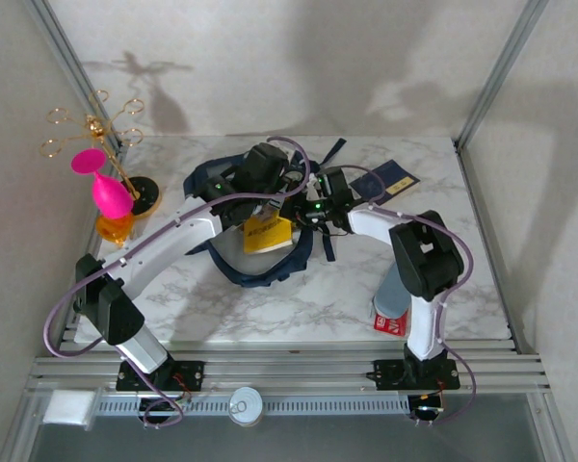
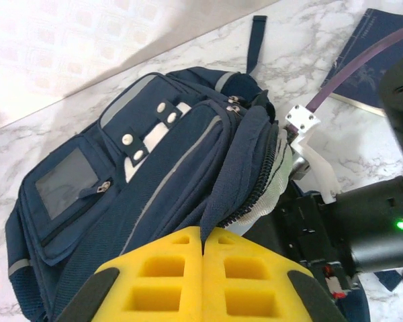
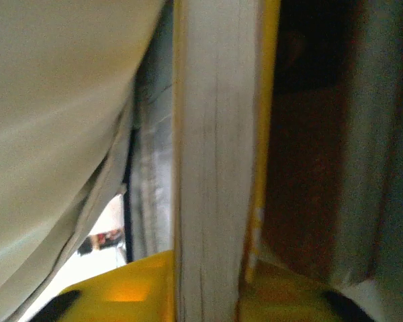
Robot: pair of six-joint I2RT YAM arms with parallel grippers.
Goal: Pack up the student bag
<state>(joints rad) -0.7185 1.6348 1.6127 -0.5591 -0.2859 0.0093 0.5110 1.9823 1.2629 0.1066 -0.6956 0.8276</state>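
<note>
The student bag (image 2: pixel 168 168) lies on the middle of the marble table (image 1: pixel 270 308), front pocket up, its main opening gaping toward the right arm. The left pincer (image 2: pixel 203 235) has its yellow fingers pressed together on a fold of navy fabric at the edge of that opening. The right pincer (image 3: pixel 208 295) is inside the bag with a yellow-covered book (image 3: pixel 215 168) standing between its fingers; whether it grips the book cannot be told. A dark blue book (image 2: pixel 369 60) lies on the table beyond the bag.

1 student bag (image 2: pixel 154 181), 1 yellow book (image 1: pixel 268 234), 1 navy book (image 1: pixel 397 181)
</note>
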